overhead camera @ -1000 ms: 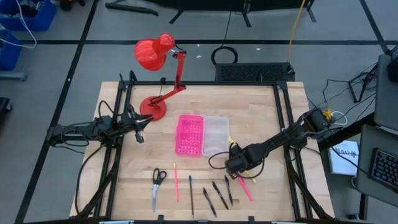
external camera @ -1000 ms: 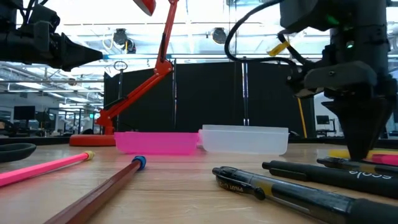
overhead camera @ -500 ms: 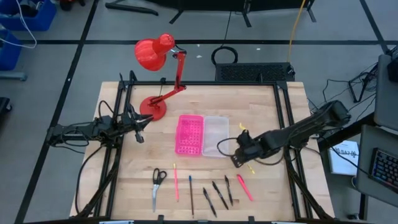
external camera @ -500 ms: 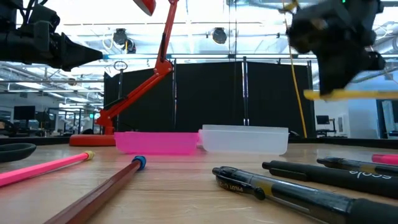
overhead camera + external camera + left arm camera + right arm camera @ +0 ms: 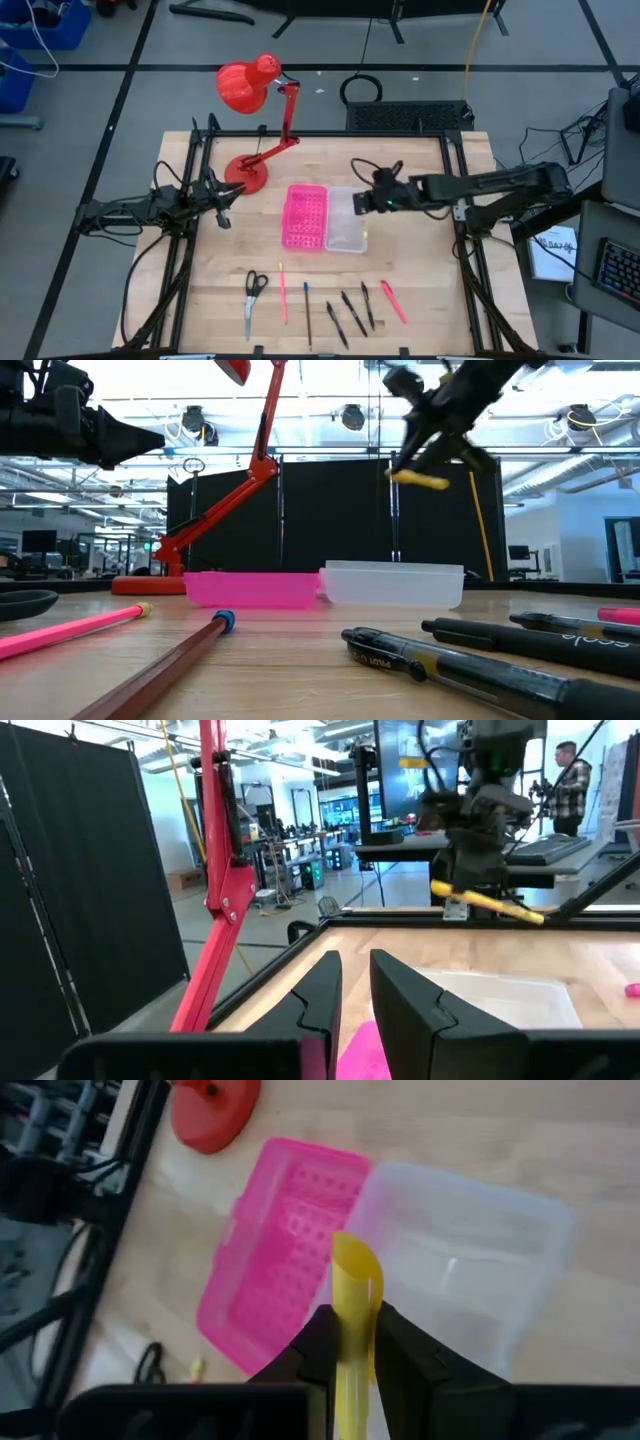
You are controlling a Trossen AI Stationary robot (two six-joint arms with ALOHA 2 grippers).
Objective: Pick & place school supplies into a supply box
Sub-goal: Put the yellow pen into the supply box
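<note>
One yellow pen (image 5: pixel 352 1295) is held clamped in the right pincer (image 5: pixel 350 1342), raised above the clear half of the supply box (image 5: pixel 346 218), apparently so that it can be lowered into that tray. The box is seen lying open on the surface (image 5: pixel 420 300), its pink half beside the clear one. Scissors (image 5: pixel 252 292) and the remaining pens (image 5: pixel 348 310) are laid out in a row near the box. The left pincer (image 5: pixel 352 988), parked well away from the box, is nearly closed on nothing.

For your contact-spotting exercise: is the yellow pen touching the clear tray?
Apart. The low view shows the yellow pen, held in the right gripper, well above the clear tray.
</note>
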